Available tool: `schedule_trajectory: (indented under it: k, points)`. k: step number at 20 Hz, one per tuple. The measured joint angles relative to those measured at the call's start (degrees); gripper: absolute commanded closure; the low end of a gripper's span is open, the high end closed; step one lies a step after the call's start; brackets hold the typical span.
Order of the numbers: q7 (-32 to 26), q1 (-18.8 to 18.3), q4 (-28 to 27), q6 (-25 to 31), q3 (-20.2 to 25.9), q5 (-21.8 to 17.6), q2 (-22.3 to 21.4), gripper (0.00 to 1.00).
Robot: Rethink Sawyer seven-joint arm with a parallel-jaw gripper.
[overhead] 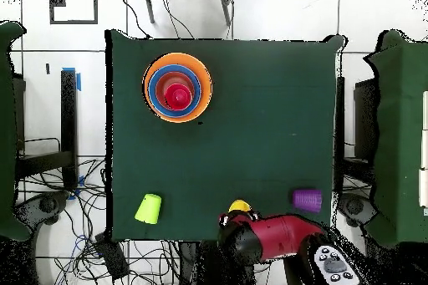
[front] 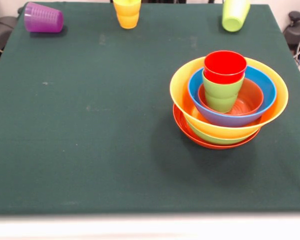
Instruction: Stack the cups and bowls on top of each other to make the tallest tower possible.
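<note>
Presumably you parked the claw (overhead: 236, 221), grip unreadable, beside the yellow cup (overhead: 240, 207) to lift it toward the far tower (front: 229, 102).

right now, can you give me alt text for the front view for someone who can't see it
A nested pile of glossy plastic bowls sits right of centre on a dark green cloth-covered table, with a red plastic cup inside a light green plastic cup at its centre. Along the far edge are a purple cup on its side, a yellow cup and another light green cup.
</note>
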Motion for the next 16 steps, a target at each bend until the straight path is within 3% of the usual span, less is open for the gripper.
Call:
schedule_trajectory:
  k: [16]
  points:
    - [0.00, 3.54, -1.33, -6.24, -4.63, -0.10, 4.16, 1.00]
